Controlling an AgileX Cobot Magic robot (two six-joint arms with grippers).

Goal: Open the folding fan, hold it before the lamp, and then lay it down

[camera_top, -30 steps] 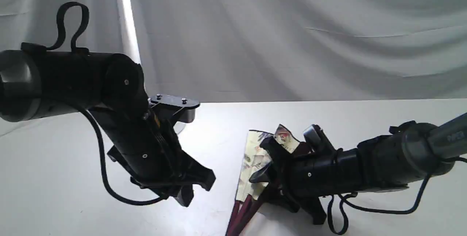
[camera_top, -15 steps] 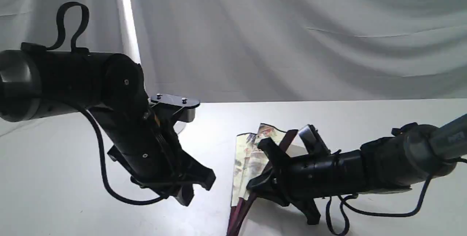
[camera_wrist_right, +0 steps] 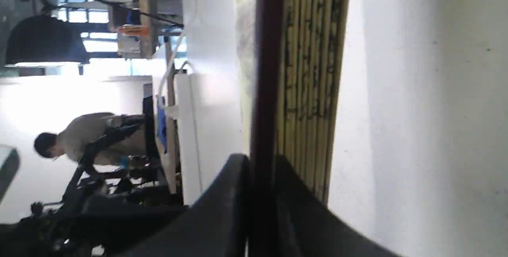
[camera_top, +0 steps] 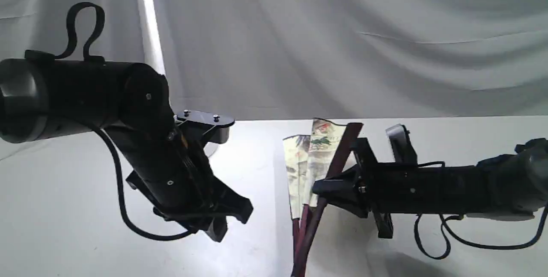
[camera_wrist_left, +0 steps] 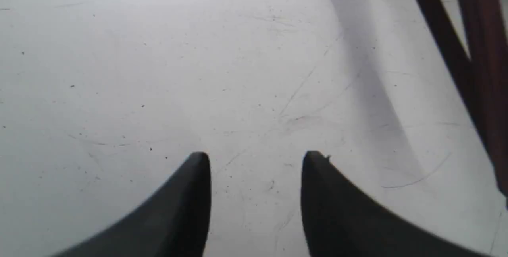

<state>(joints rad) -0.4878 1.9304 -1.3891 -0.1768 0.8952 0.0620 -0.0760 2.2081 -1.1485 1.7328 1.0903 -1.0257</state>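
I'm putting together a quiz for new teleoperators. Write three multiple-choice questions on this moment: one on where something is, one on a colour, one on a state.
1. Where does the lamp stand in the exterior view?
A. back left
B. back right
C. front middle

2. What colour are the ribs of the folding fan?
A. green
B. dark maroon
C. white

3. How is the left gripper?
A. shut on the fan
B. shut on the lamp
C. open, holding nothing

Answers:
1 A, its stem and head show at the upper left.
2 B, the ribs show maroon below the paper.
3 C, its jaws stand apart with nothing between them.
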